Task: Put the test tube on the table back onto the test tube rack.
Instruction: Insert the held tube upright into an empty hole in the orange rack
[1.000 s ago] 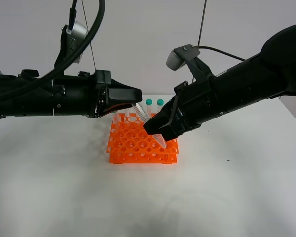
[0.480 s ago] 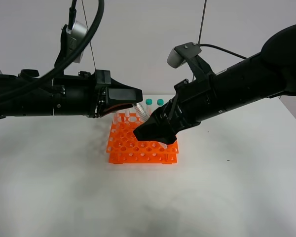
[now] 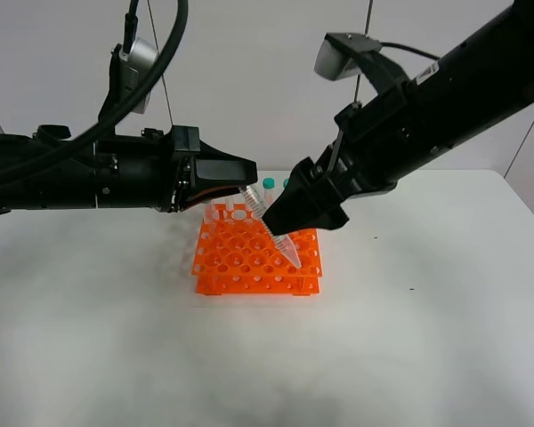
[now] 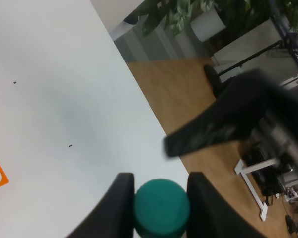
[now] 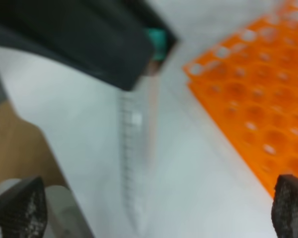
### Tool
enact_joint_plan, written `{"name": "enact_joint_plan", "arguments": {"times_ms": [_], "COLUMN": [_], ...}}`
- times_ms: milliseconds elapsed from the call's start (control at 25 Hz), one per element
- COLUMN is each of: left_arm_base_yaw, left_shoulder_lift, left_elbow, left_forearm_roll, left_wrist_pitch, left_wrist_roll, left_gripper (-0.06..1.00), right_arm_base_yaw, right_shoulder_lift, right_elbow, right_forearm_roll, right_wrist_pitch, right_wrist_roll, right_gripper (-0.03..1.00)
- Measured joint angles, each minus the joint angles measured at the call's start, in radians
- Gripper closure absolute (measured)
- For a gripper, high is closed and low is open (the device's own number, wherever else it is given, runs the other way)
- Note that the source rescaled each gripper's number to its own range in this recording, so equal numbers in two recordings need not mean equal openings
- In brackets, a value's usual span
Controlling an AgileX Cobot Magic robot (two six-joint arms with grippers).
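The test tube [image 3: 286, 248] hangs slanted over the orange test tube rack [image 3: 240, 262], tip down near the rack's front right. My left gripper [image 3: 246, 184] is shut on its teal cap [image 4: 161, 207], which sits between the two black fingers [image 4: 120, 201]. My right gripper [image 3: 292, 216] is open, just above and beside the tube's middle. In the right wrist view the clear tube [image 5: 136, 144] runs between its widely spread pads [image 5: 20, 208] without touching them, and the rack [image 5: 253, 99] lies beyond.
Two more teal-capped tubes [image 3: 268, 185] stand at the back of the rack, partly hidden by the right arm. The white table [image 3: 116, 338] spreads all around. Its far edge, floor and furniture show in the left wrist view [image 4: 198, 84].
My right arm has lifted up and back from the rack, and the tube's lower half now shows below it. The left gripper and the tube have stayed in place.
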Motion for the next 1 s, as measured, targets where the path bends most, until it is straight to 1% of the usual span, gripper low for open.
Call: {"name": "enact_joint_plan", "arguments": {"times_ms": [120,200,280,360,440,520,800,920,1000], "left_arm_base_yaw": [0.000,0.000,0.000,0.000,0.000,0.000,0.000,0.000,0.000], "left_shoulder_lift": [0.000,0.000,0.000,0.000,0.000,0.000,0.000,0.000,0.000], "left_elbow": [0.000,0.000,0.000,0.000,0.000,0.000,0.000,0.000,0.000], "left_forearm_roll": [0.000,0.000,0.000,0.000,0.000,0.000,0.000,0.000,0.000], "left_wrist_pitch": [0.000,0.000,0.000,0.000,0.000,0.000,0.000,0.000,0.000], "left_wrist_roll": [0.000,0.000,0.000,0.000,0.000,0.000,0.000,0.000,0.000], "left_gripper": [0.94,0.94,0.94,0.94,0.94,0.94,0.94,0.94,0.94], "right_arm_base_yaw": [0.000,0.000,-0.011,-0.045,-0.092,-0.149,-0.401,-0.478,-0.501], "right_shoulder_lift": [-0.005,-0.007,0.000,0.018,0.042,0.072,0.145,0.146,0.146], "right_elbow": [-0.068,-0.080,-0.084,-0.084,-0.084,-0.084,-0.084,-0.084,-0.084], "right_forearm_roll": [-0.166,-0.275,-0.355,-0.416,-0.450,-0.477,-0.500,-0.501,-0.498], "right_wrist_pitch": [0.037,0.048,0.056,0.060,0.065,0.069,0.069,0.084,0.106], "right_wrist_roll": [0.177,0.270,0.347,0.409,0.439,0.443,0.433,0.433,0.433], "right_gripper": [-0.03,-0.03,-0.03,-0.03,-0.03,-0.03,-0.03,-0.03,-0.03]}}
